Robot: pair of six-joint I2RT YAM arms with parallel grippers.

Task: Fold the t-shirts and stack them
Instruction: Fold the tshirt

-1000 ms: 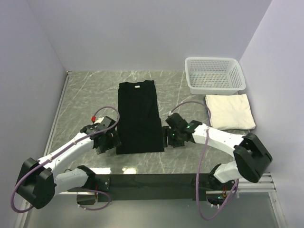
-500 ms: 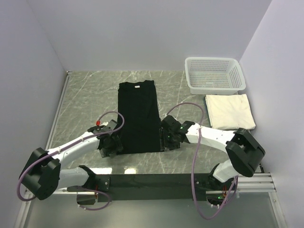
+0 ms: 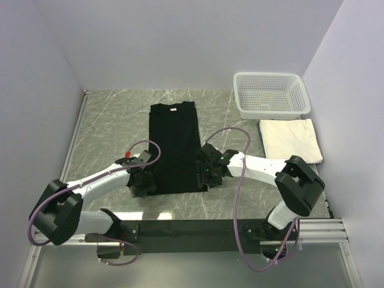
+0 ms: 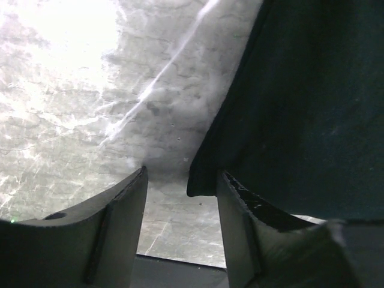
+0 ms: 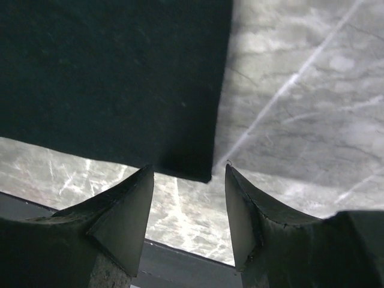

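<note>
The black t-shirt point(image 3: 175, 144) lies flat on the table, folded into a long strip with its collar at the far end. The cream-white t-shirt point(image 3: 290, 140) lies folded at the right, in front of the basket. My left gripper point(image 3: 141, 183) is open at the shirt's near left corner point(image 4: 201, 186), which lies between its jaws. My right gripper point(image 3: 203, 176) is open at the near right corner point(image 5: 201, 171), which lies just beyond its fingertips. Neither gripper holds anything.
A white plastic mesh basket point(image 3: 271, 95) stands at the back right corner. Grey walls close the table on the left, back and right. A dark rail point(image 3: 192, 228) runs along the near edge.
Both grippers have moved inward along the shirt's near hem, the left one rightward and the right one leftward, onto its near corners. The shirts have not moved.
</note>
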